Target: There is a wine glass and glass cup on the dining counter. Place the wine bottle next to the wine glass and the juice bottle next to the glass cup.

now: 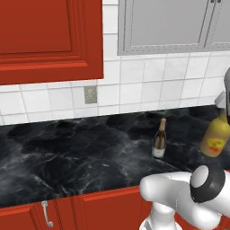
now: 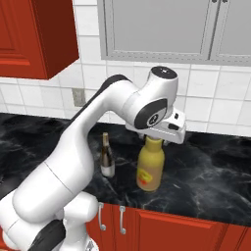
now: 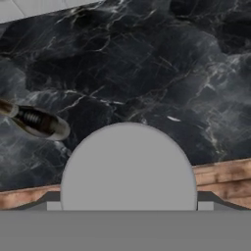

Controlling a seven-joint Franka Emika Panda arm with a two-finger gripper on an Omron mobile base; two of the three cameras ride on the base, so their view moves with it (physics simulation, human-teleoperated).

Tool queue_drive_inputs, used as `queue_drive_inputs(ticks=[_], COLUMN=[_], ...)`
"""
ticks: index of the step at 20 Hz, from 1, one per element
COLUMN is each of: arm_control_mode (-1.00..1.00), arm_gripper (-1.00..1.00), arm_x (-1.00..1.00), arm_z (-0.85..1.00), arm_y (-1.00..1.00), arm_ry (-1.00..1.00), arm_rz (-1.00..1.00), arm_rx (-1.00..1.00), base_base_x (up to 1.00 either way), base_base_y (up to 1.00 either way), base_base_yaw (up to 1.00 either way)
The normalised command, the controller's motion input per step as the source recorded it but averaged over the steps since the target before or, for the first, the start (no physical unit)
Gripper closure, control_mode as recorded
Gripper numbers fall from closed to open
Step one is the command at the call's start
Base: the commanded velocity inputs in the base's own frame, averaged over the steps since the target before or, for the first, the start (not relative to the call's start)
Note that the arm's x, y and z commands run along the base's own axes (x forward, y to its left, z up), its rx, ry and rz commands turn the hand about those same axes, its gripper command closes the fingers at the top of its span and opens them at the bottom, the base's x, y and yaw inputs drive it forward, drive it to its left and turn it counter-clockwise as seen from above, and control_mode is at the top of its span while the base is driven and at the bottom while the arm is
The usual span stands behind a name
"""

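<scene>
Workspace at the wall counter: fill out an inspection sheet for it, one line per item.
Surface: black white-veined marble counter on red cabinets, against a white tiled wall.
Job's things: wine bottle upright mid-counter; juice bottle upright to its right, apart from it.
Clutter: nothing seen.
End effector: end effector directly above the juice bottle's neck, at cap height; whether it touches the bottle cannot be told, and the fingers are hidden.
Cables: nothing seen.
Surroundings: wall outlet on the tiles; red upper cabinet at left, grey upper cabinet above the bottles; metal door handles below the counter.
</scene>
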Motion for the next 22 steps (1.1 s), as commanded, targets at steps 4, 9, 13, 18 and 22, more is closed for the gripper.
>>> queue_drive_inputs(ticks=[4, 9, 13, 18, 22], arm_control_mode=[-1.0, 1.0, 1.0, 1.0, 1.0], arm_gripper=[1.0, 1.0, 1.0, 1.0, 1.0], arm_x=[-0.09, 0.0, 0.0, 0.0, 0.0], arm_z=[0.01, 0.0, 0.0, 0.0, 0.0], arm_y=[0.01, 0.0, 0.0, 0.0, 0.0], arm_ry=[0.0, 0.0, 0.0, 0.0, 0.0], arm_rz=[0.0, 0.0, 0.0, 0.0, 0.0], arm_rx=[0.0, 0.0, 0.0, 0.0, 0.0], base_base_x=[0.0, 0.0, -0.16, -0.4, -0.35], base_base_y=[0.0, 0.0, 0.07, 0.17, 0.18], base_base_yaw=[0.0, 0.0, 0.01, 0.21, 0.64])
